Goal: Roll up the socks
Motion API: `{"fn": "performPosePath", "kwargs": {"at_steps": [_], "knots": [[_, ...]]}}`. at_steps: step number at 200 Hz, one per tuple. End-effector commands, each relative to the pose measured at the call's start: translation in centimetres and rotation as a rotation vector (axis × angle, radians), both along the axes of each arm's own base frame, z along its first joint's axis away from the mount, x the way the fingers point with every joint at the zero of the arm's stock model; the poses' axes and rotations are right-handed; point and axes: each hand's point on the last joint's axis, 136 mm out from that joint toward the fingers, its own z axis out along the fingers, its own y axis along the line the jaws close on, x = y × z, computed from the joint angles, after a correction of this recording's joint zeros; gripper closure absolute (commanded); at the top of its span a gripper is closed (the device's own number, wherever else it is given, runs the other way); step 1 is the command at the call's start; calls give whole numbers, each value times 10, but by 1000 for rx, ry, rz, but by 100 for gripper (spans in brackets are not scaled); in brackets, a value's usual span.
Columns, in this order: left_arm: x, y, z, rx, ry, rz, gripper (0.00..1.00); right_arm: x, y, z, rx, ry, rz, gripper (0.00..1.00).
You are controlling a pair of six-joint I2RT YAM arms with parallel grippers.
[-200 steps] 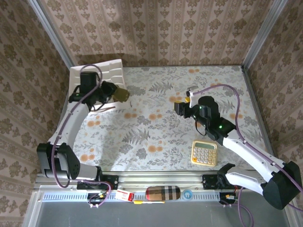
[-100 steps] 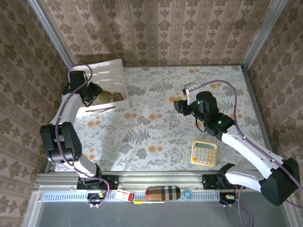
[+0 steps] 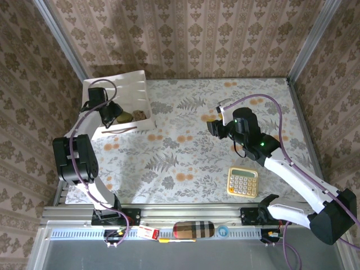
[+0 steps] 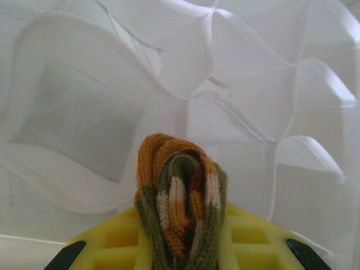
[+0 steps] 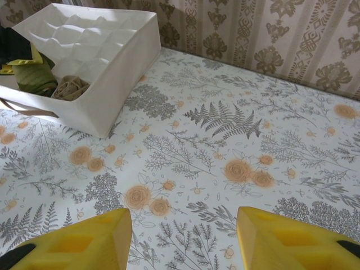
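1. State: the left gripper (image 3: 112,116) is pinched on the rolled olive-and-orange sock (image 4: 180,197), held over the cells of the white organizer box (image 3: 134,84). The tan argyle sock (image 5: 70,87) lies in a cell at the box's near corner. The right gripper (image 5: 183,236) is spread and empty, above the table and well apart from the box.
2. Risk: the roll springs open on release. Its layers look loosely wound, with no visible tuck.
3. Risk: the sock lands across a divider. The cell walls are soft and wavy.
4. Risk: the knit clings to the foam pads and drags out when the jaws lift.
5. Risk: pressing down buckles the box, and the right arm is too far off to steady it.
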Motion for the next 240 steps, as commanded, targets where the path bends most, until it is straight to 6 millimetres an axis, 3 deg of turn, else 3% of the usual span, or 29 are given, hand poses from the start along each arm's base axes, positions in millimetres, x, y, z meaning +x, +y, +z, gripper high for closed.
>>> {"fn": "performPosePath", "kwargs": {"at_steps": [1, 44, 89, 119, 136, 158, 185, 208, 219, 231, 235, 240], "knots": [[0, -3, 4, 120, -50, -54, 100, -7, 5, 19, 9, -40, 46, 47], [-3, -19, -9, 289, -104, -66, 100, -15, 17, 41, -16, -209, 132, 43], [-13, -17, -11, 506, -164, -40, 100, -7, 16, 50, -33, -223, 107, 41], [-16, -19, -20, 534, -151, -66, 97, -4, 19, 50, -6, -208, 104, 41], [-18, -25, -22, 540, -156, -92, 81, -3, 21, 49, -1, -203, 107, 41], [-24, -32, -10, 524, -189, -96, 66, -3, 23, 48, -8, -196, 119, 40], [-33, -35, 22, 504, -201, -68, 38, -6, 30, 56, 9, -182, 157, 34], [-43, -33, 55, 464, -193, -25, 26, -16, 40, 75, 74, -191, 221, 31], [-48, -34, 72, 435, -201, -19, 23, -20, 42, 84, 115, -200, 235, 27], [-57, -36, 87, 394, -206, -9, 11, -21, 41, 91, 145, -195, 225, 21], [-60, -37, 93, 378, -212, -12, 5, -21, 39, 93, 153, -188, 211, 16], [-63, -40, 99, 351, -224, -21, 0, -20, 36, 93, 158, -172, 191, 3]]}}
